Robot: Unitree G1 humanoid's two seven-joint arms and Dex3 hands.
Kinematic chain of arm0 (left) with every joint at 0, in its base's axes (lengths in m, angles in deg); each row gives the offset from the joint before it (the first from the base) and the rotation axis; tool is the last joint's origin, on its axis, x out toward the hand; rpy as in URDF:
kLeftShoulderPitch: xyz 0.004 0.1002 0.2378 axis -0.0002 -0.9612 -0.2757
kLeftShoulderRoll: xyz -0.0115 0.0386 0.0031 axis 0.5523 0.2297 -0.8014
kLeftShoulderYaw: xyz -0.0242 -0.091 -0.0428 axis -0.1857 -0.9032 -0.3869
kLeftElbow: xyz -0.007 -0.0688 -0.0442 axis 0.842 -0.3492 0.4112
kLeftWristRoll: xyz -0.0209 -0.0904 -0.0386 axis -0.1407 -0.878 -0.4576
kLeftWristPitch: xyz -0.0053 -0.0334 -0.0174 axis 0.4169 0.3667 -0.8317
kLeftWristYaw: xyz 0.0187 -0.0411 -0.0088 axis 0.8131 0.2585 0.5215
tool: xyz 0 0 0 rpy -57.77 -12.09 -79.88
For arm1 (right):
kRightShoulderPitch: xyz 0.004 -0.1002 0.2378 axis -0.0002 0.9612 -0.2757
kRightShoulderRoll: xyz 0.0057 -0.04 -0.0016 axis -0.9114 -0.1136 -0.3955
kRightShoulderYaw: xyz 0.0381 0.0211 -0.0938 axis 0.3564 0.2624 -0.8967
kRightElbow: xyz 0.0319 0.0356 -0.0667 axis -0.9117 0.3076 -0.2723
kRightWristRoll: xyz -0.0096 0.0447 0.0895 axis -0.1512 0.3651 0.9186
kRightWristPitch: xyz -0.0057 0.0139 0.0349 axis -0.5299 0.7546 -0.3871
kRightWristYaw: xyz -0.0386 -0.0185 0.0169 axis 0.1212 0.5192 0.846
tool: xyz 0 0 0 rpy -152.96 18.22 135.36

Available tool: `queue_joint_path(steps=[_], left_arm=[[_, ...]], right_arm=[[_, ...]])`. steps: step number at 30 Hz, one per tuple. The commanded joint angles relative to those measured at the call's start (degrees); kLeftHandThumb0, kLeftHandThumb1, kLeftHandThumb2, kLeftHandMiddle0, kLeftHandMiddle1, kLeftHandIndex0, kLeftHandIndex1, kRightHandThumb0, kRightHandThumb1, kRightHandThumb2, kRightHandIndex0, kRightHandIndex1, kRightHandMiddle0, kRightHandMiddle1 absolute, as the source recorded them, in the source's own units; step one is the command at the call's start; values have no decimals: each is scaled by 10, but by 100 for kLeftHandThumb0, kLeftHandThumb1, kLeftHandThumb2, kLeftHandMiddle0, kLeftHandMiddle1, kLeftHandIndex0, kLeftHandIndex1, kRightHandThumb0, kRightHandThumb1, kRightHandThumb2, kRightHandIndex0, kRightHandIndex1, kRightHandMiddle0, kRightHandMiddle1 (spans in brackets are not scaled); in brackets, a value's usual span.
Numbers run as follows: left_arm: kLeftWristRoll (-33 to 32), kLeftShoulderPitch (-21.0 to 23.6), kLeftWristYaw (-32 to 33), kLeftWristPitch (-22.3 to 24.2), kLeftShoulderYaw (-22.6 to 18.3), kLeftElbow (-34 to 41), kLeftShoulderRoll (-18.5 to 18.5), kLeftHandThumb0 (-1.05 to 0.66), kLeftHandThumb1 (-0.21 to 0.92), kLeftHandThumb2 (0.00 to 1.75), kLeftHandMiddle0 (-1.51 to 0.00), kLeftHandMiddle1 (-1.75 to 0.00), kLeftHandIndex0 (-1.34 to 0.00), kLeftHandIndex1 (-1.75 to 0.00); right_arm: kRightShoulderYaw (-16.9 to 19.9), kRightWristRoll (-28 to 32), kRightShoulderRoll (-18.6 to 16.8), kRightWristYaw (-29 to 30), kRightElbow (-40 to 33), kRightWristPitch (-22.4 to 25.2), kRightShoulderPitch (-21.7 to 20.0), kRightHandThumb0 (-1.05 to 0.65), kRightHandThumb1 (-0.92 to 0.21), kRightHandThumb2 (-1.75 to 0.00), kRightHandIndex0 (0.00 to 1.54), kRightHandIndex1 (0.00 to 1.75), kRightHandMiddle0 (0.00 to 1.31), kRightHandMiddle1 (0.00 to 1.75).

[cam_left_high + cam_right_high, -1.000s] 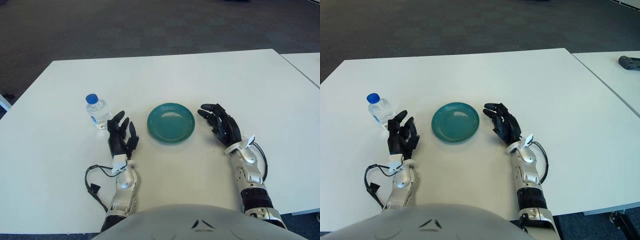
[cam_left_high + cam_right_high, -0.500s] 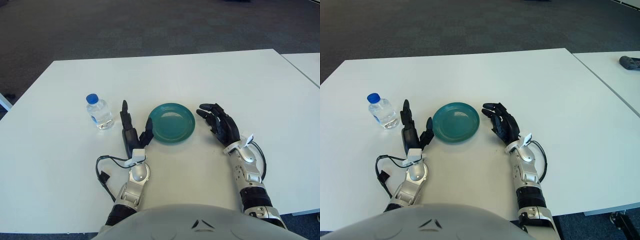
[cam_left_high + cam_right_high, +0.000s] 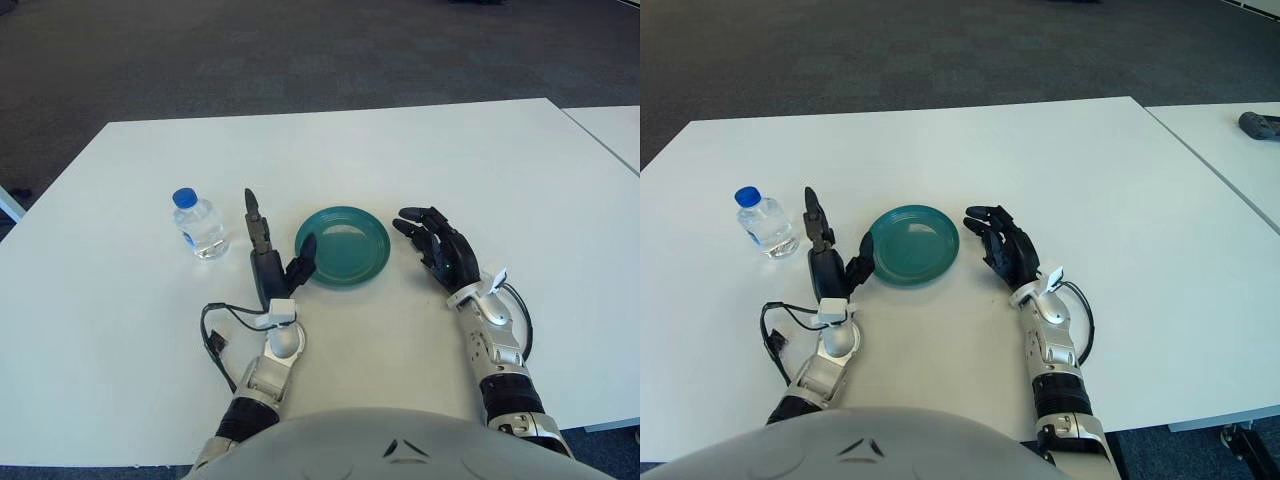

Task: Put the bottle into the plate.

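A small clear plastic bottle with a blue cap (image 3: 199, 224) stands upright on the white table (image 3: 500, 160), well to the nine o'clock side of the round teal plate (image 3: 343, 244). The left robot hand (image 3: 268, 258) sits between them, fingers spread and empty, one finger pointing toward twelve o'clock, thumb near the plate's rim. The right robot hand (image 3: 440, 250) shows at the plate's three o'clock, fingers loosely open, holding nothing.
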Motion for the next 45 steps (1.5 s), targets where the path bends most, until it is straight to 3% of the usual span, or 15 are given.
queue_joint_path(steps=[1, 5, 11, 15, 17, 19, 22, 26, 28, 30, 33, 38, 41, 45], left_arm=[[56, -105, 25, 15, 25, -61, -9, -105, 92, 26, 0, 0, 0, 0], [129, -128, 62, 83, 45, -35, 1, -105, 92, 35, 0, 0, 0, 0], [153, -141, 87, 98, 68, -33, 2, -105, 92, 49, 0, 0, 0, 0], [134, -152, 102, 73, 79, -47, -10, -105, 92, 48, 0, 0, 0, 0], [127, -145, 143, 49, 79, -94, -34, -105, 92, 51, 0, 0, 0, 0], [114, -129, 189, 11, 70, -149, -57, -105, 92, 54, 0, 0, 0, 0], [94, -118, 229, -53, 55, -171, -68, -105, 92, 54, -5, -2, 0, 0], [92, -106, 270, -105, 48, -187, -67, -105, 92, 54, -22, -2, 0, -29], [92, -99, 291, -126, 37, -186, -58, -102, 92, 55, -33, -5, 0, -56], [96, -95, 310, -133, 28, -176, -52, -99, 92, 56, -41, -9, 0, -75], [116, -90, 348, -129, 28, -172, -50, -97, 92, 57, -46, -12, 0, -88], [157, -79, 445, -111, 25, -177, -51, -89, 92, 56, -32, -68, -3, -113], [167, -87, 478, -117, 7, -185, -61, -88, 92, 54, -24, -90, -5, -122], [168, -103, 480, -127, -13, -194, -65, -89, 92, 55, -18, -103, -7, -131]], right_arm=[[-2, -6, -3, 7, 14, 13, 7, -57, -92, -63, 49, 63, 25, 101], [-3, -6, -3, 7, 14, 13, 7, -57, -92, -63, 49, 63, 25, 101], [-3, -6, -3, 8, 15, 12, 7, -57, -92, -63, 49, 63, 25, 101], [-4, -5, -2, 8, 14, 13, 7, -57, -92, -63, 49, 63, 25, 101], [-4, -5, -2, 9, 13, 14, 7, -57, -92, -63, 49, 63, 25, 101], [-4, -5, -2, 9, 12, 14, 7, -57, -92, -63, 49, 63, 25, 101], [5, 1, -5, 13, 29, 13, 4, -57, -92, -64, 49, 67, 24, 105], [10, 4, -5, 13, 42, 11, 0, -56, -92, -66, 46, 77, 20, 112], [10, 2, -5, 13, 51, 7, -5, -55, -92, -67, 45, 79, 20, 113], [10, -1, -4, 14, 56, 4, -8, -55, -92, -66, 45, 81, 21, 113], [10, -3, -2, 15, 60, -1, -10, -55, -92, -65, 45, 81, 22, 114], [15, 3, 3, 8, 73, -1, -19, -55, -91, -64, 44, 82, 24, 114], [18, 10, 5, 2, 77, 4, -23, -56, -91, -63, 42, 81, 23, 113], [23, 17, 8, -3, 84, 9, -30, -56, -91, -63, 40, 80, 22, 111]])
